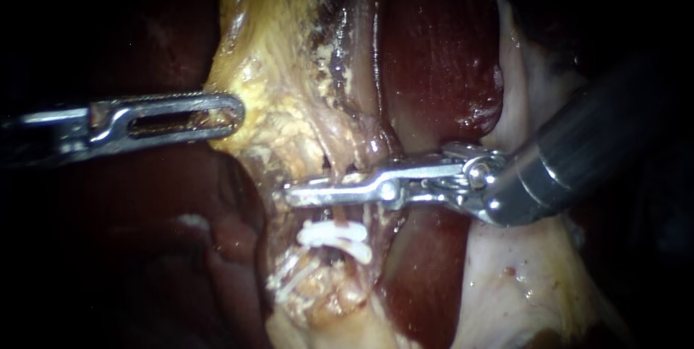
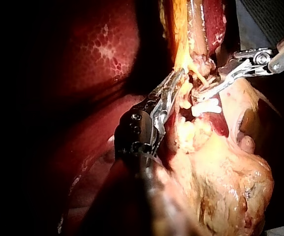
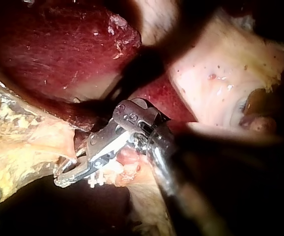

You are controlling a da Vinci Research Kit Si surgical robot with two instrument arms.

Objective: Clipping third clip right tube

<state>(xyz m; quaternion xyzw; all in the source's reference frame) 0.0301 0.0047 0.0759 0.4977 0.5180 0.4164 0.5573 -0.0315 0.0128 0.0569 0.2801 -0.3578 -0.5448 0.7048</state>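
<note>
Backdrop: black surround, one tight pool of light.
Light sits at centre in all three views, and the edges fall off to black. In the left wrist view a grey ribbed panel (image 2: 262, 19) stands behind the lit area, with a pale strip (image 2: 282, 230) at the fringe. I can't tell what either is.

The endoscope sits very near the tissue and faces it head-on. In its view the left instrument (image 1: 235, 114) enters from 9 o'clock and the right instrument (image 1: 289, 194) from between 2 and 3 o'clock. Each wrist camera rides behind its own shaft and looks along it toward the tip. The left wrist camera stands somewhat farther back and takes in the liver (image 2: 100, 49) beside its instrument. The right wrist camera is close in. All three views share the yellowish tissue band (image 1: 289, 114). The endoscope and left wrist views also share the white clips (image 1: 332, 235).
</note>
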